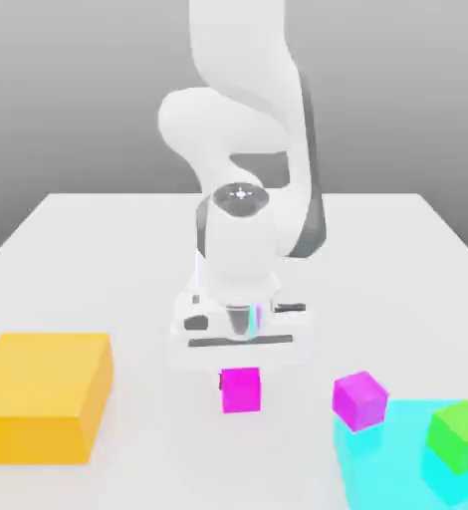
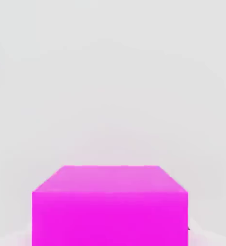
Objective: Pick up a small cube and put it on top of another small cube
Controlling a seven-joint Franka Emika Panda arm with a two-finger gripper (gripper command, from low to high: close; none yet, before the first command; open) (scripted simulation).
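The hand [image 1: 240, 344] hangs right above the small magenta cube [image 1: 241, 389], but I cannot tell if it holds the cube or how wide it stands. The risk is a poor grasp: if the cube sits off-centre, it can slip or turn, and then it will land badly on the purple cube [image 1: 360, 399] and push it away. The magenta cube is plain, hot-pink, near the front of the white bench [image 1: 99, 249], between the orange block [image 1: 44, 393] and the purple cube.

You see bright, even, diffuse light on the white table [image 1: 99, 249]; shadows are faint and soft, edges mildly blurred, without glare.
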